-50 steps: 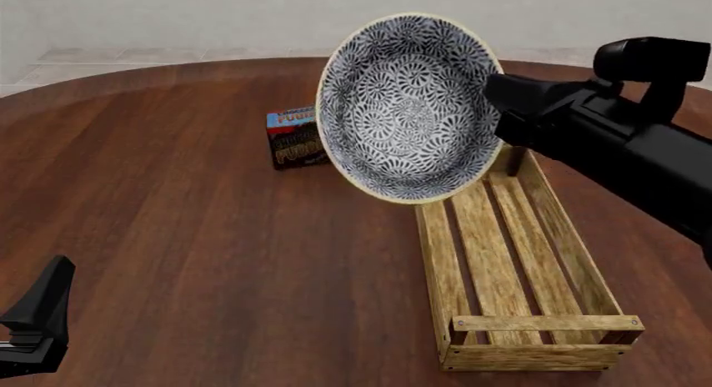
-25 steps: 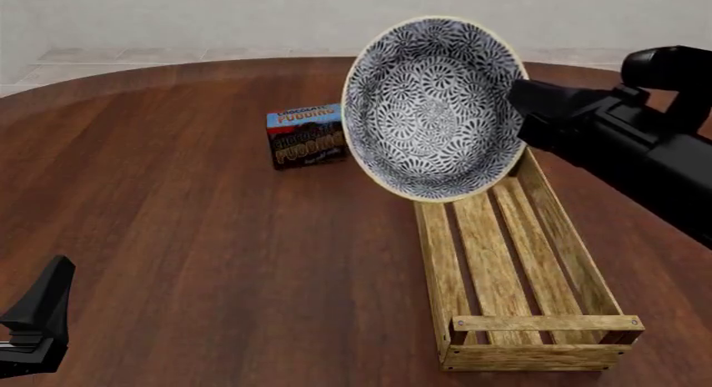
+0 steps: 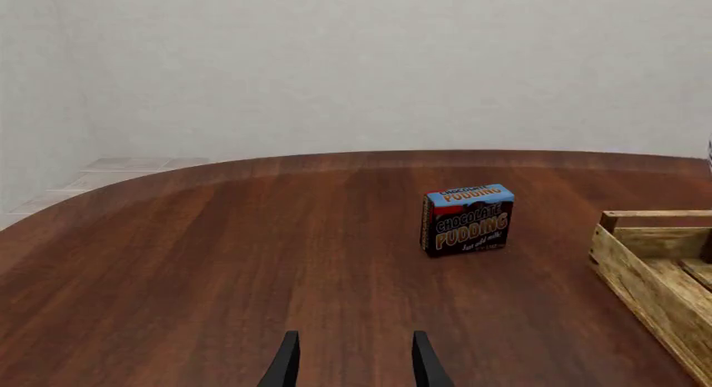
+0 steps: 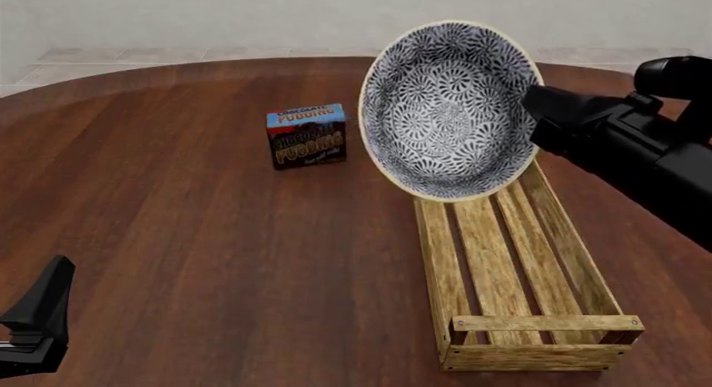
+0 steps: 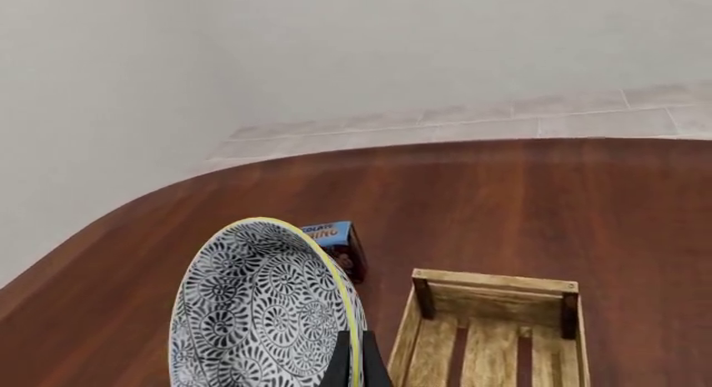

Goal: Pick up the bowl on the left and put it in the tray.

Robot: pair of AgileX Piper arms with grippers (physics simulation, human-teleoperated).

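Observation:
The blue-grey patterned bowl (image 4: pixel 451 110) hangs in the air, tipped on edge with its inside facing the camera, over the far end of the wooden tray (image 4: pixel 512 262). My right gripper (image 4: pixel 532 112) is shut on the bowl's right rim. The right wrist view shows the bowl (image 5: pixel 262 312) pinched at its yellowish rim by the gripper (image 5: pixel 353 364), with the tray (image 5: pixel 495 320) below. My left gripper (image 4: pixel 47 299) rests low at the near left, away from both. In the left wrist view this gripper (image 3: pixel 353 366) is open and holds nothing.
A small chocolate pudding box (image 4: pixel 306 135) stands on the table left of the bowl, also seen as the box (image 3: pixel 468 218) ahead of the left gripper and the box (image 5: pixel 337 239) behind the bowl. A tray corner (image 3: pixel 651 262) lies nearby.
The right gripper has carried the bowl to the right, from beside the pudding box to over the tray's far end. The left arm has not moved.

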